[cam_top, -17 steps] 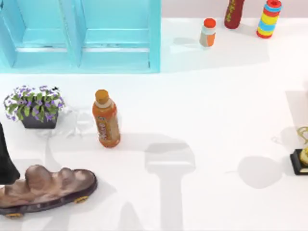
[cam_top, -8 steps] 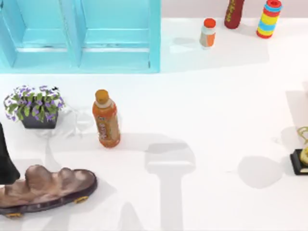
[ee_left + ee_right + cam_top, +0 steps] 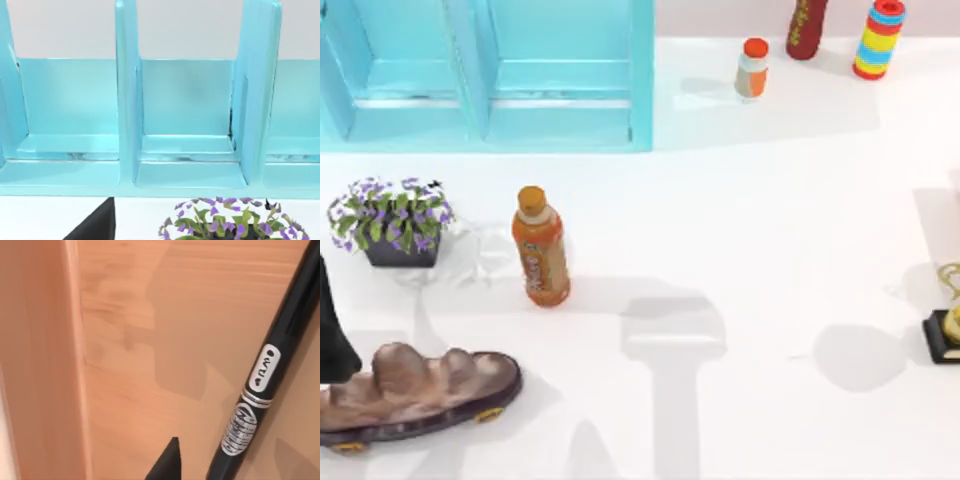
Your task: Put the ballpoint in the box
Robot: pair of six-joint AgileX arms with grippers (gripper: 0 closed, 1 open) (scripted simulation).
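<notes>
The ballpoint (image 3: pixel 265 375) is a slim black pen with silver markings, and it runs slantwise across the pale wooden floor of the box (image 3: pixel 125 390). One upright wooden wall of the box (image 3: pixel 45 365) rises beside it. A dark tip of my right gripper (image 3: pixel 169 462) sits just beside the pen's lower end, inside the box. Whether it touches the pen is unclear. My left arm (image 3: pixel 332 330) is parked at the table's left edge, with a dark part of its gripper (image 3: pixel 95 225) facing the blue shelf.
A blue shelf unit (image 3: pixel 490 70) stands at the back left. In front of it are a purple flower pot (image 3: pixel 392 222), an orange bottle (image 3: pixel 541 248) and a brown rock ornament (image 3: pixel 415 390). Small bottles (image 3: pixel 752 68) and a striped toy (image 3: pixel 879 38) stand at the back right.
</notes>
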